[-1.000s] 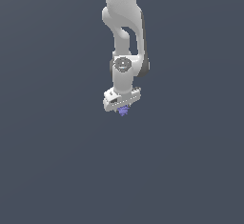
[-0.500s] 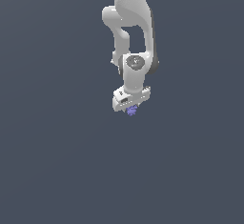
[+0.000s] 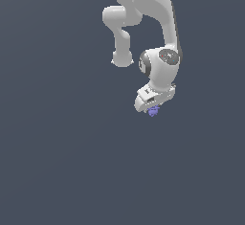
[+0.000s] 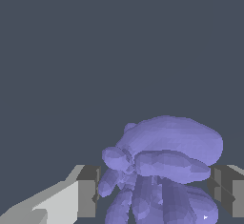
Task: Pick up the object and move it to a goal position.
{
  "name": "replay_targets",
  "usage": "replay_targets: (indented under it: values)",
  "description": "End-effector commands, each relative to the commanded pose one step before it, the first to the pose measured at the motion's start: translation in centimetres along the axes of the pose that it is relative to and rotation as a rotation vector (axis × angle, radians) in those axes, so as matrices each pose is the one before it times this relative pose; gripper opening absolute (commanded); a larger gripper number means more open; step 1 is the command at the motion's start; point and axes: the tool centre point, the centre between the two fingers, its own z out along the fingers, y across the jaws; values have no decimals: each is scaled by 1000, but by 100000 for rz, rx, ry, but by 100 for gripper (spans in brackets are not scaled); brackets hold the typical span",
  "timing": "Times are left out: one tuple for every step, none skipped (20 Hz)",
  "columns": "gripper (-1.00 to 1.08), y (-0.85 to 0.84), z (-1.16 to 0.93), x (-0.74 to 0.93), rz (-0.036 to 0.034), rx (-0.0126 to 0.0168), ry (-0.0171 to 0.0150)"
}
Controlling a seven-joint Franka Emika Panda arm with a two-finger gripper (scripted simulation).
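While the white arm [image 3: 158,32] hangs above a plain dark surface whose edges are out of sight, its gripper [image 3: 152,105] is clenched on the lumpy violet-blue object [image 3: 153,111], which sits between the grey fingertips [image 4: 88,189] and protrudes just below them.

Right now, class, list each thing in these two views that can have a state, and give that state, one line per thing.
End effector: shut on the violet-blue lumpy object, pointing downward.
Violet-blue lumpy object: gripped between the fingers, hanging just under the end effector; no surface visible beneath it.
Panda arm: bent at its joints, reaching down from the top of the exterior view.
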Motion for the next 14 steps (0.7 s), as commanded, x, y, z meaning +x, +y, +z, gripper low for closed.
replay_targets:
  values:
    - [-100,-2113,-991,1719,116,-5,-52]
    - [-100,-712,-321,622,15,35,-30]
    - [-100,-665,-313,576,0,0,0]
    - [-100,-603,-284,529,0,0,0]
    - [-100,-539,-255,479,0,0,0]
    - [-100,-477,-226,430,0,0,0]
    - [-100,-420,-199,384,0,0,0]
    - [-100,-368,-175,341,0,0,0]
    - [-100,-311,-123,306,1,53,-45]
    - [-100,-273,-131,262,0,0,0]
    - [-100,-231,-111,224,0,0,0]
    - [-100,-191,-92,188,0,0,0]
    - [-100,-154,-74,152,0,0,0]
    - [-100,-118,-57,118,0,0,0]
